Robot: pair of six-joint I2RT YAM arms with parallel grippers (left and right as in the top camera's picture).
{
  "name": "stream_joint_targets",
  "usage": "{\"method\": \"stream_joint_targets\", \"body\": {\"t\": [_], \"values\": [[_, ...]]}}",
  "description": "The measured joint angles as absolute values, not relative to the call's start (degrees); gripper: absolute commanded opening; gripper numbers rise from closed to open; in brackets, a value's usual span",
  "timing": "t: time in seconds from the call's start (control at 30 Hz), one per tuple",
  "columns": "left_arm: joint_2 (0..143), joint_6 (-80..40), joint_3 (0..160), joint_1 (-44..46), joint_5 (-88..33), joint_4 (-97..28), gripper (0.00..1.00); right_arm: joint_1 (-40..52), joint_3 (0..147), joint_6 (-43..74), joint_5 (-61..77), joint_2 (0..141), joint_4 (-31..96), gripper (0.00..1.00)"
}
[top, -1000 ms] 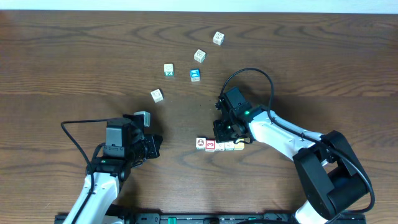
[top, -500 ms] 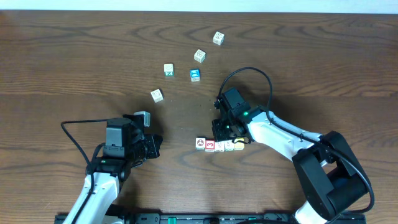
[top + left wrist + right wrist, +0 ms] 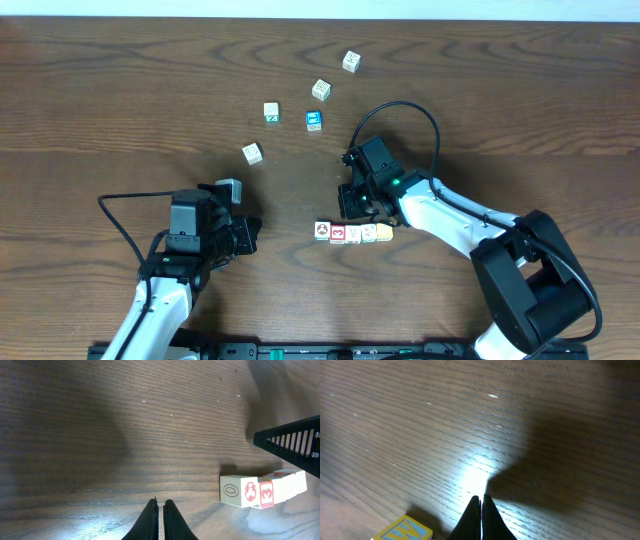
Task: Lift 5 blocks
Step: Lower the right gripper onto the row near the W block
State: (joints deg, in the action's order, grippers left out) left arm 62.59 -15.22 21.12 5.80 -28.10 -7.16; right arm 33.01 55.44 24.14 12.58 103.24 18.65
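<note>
Row of blocks (image 3: 353, 232) runs left-right, just nearside of the right gripper (image 3: 481, 501), pinched empty; left gripper (image 3: 160, 506), likewise, sits seemingly farther left.

Right pincer (image 3: 358, 212) farther back from the row of 5 blocks (image 3: 353, 233) than before.

Pretty simple setup: the row of blocks (image 3: 354, 233) runs left to right, all touching, near the middle of the table (image 3: 120, 90). The right gripper (image 3: 354, 212) is just behind the row and the left gripper (image 3: 250, 236) is off to its left. The scattered cubes (image 3: 314, 121) lie farther back, well apart.
</note>
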Motion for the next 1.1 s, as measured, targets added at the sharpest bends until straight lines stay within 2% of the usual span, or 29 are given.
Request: {"method": "stream_joint_targets", "body": {"t": [1.1], "values": [[62.59,-15.22,21.12,5.80,-28.10,-7.16,0.07,36.47,55.44,26.00,17.12,103.24,14.02,0.01]]}}
